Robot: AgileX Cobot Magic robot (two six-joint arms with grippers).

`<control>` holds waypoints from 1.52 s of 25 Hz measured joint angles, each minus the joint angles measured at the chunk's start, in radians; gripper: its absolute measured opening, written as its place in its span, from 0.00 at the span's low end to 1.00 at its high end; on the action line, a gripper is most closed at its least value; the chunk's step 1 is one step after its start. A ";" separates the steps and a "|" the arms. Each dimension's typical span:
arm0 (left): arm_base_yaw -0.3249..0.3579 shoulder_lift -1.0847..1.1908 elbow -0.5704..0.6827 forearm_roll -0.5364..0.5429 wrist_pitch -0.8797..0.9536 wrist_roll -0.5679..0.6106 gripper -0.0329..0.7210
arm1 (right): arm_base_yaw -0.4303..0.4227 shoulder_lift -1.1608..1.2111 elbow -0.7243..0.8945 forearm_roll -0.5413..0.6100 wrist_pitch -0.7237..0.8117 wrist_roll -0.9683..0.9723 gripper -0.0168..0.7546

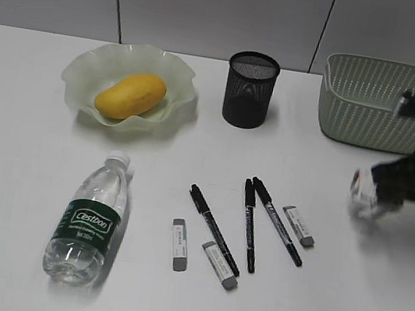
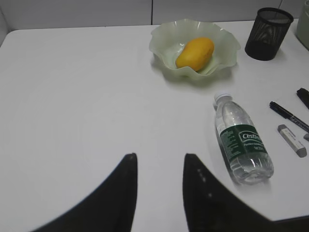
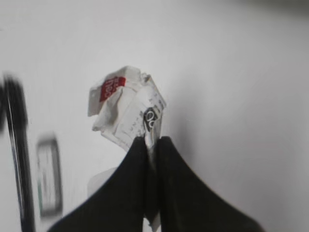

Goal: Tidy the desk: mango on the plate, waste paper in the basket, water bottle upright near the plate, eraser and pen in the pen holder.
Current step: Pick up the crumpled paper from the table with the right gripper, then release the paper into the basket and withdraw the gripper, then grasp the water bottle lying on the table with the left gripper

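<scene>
— On the far left of the white counter (image 1: 23, 174), what sits there?
— A translucent pale green ruffled glass plate (image 1: 86, 73) with the smooth yellow-orange mango (image 1: 130, 95) lying in it. To its right stands the black cylindrical mesh pen holder (image 1: 250, 90), and at the far right the pale green woven-look plastic basket (image 1: 358, 100).
— And the bottle?
— The clear plastic water bottle (image 1: 90, 220) with a dark green label lies on its side, near left, cap toward the plate. Right of it lie three black pens (image 1: 214, 230) and three grey erasers (image 1: 179, 244).
— The arms?
— The right gripper (image 3: 152, 142) has its jaws pinched on the crumpled white waste paper (image 3: 126, 108), just in front of the basket. The left gripper (image 2: 159, 164) hangs over bare counter, jaws narrowly parted, holding nothing.
</scene>
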 joint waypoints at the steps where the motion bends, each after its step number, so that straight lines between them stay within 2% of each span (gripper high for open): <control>1: 0.000 0.000 0.000 0.000 0.000 0.000 0.36 | 0.000 -0.051 -0.021 0.012 -0.056 -0.005 0.08; 5: 0.000 0.000 0.000 0.000 0.000 0.000 0.36 | -0.022 -0.085 -0.179 0.014 -0.329 -0.010 0.08; 8: 0.000 0.000 0.000 0.000 0.000 0.000 0.36 | -0.038 0.098 -0.364 0.012 -0.376 -0.011 0.09; 9: 0.000 0.000 0.000 0.000 0.000 0.000 0.36 | -0.039 0.153 -0.410 0.012 -0.351 -0.011 0.15; 10: 0.000 0.000 0.000 0.000 0.000 0.000 0.36 | -0.039 0.210 -0.460 0.011 -0.307 -0.011 0.24; 11: 0.000 0.000 0.000 0.000 0.000 0.000 0.36 | -0.039 0.253 -0.504 0.011 -0.263 -0.012 0.35; 13: 0.000 0.000 0.000 0.000 0.000 0.000 0.36 | -0.039 0.285 -0.559 0.009 -0.169 -0.008 0.63; 14: 0.000 0.000 0.000 0.000 0.000 0.000 0.36 | -0.039 0.280 -0.574 0.009 -0.143 -0.006 0.72; 15: 0.000 0.000 0.000 0.000 0.000 0.000 0.36 | -0.039 0.262 -0.578 0.006 -0.125 -0.005 0.76; 17: 0.000 0.000 0.000 0.000 0.000 0.000 0.36 | -0.039 0.195 -0.563 -0.006 -0.065 -0.002 0.76; 19: 0.000 0.000 0.000 0.000 0.000 0.000 0.36 | -0.039 0.082 -0.487 -0.011 -0.012 0.013 0.71; 22: 0.000 0.000 0.000 0.000 0.000 0.000 0.36 | -0.035 -0.179 -0.221 -0.033 0.032 0.048 0.62; 25: 0.000 0.000 0.000 0.000 0.000 0.000 0.36 | -0.017 -0.453 0.033 -0.141 0.107 0.150 0.57; 28: 0.000 0.000 0.000 0.000 0.000 0.000 0.36 | 0.012 -0.701 0.185 -0.229 0.313 0.248 0.56; 31: 0.000 0.000 0.000 0.000 0.000 0.000 0.36 | 0.028 -0.942 0.261 -0.284 0.516 0.313 0.55; 33: 0.000 0.000 0.000 0.000 0.000 0.000 0.36 | 0.029 -1.070 0.298 -0.296 0.598 0.329 0.55; 38: 0.000 0.017 0.000 -0.011 -0.005 0.032 0.38 | 0.029 -1.409 0.358 -0.303 0.656 0.333 0.55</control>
